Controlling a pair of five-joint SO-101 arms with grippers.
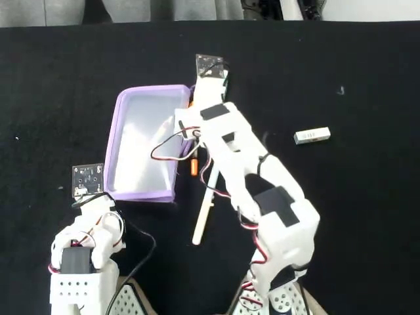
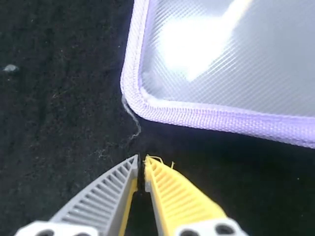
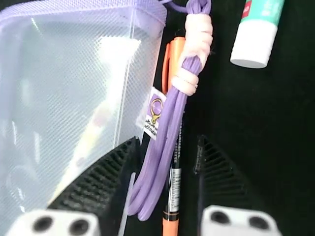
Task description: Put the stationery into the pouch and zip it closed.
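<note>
Your right tool (image 3: 167,142) is spread open astride the pen (image 3: 171,59), which lies just beside the pouch (image 3: 74,73). It looks light, stiff and slick, so pinch mid-barrel, clear of the limp cord (image 3: 189,73). Your left tool (image 2: 140,164) sits closed and empty.

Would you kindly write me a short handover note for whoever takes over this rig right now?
Left gripper: shut, empty, by a corner of the pouch.
Right gripper: open, straddling the orange pen and the purple cord beside the pouch.
Lying on the table, outside the pouch: the pen, glue stick, pale stick, white block.
Done: nothing clearly in the pouch; zip state cannot be told.
Left: load every item, then zip it closed.
</note>
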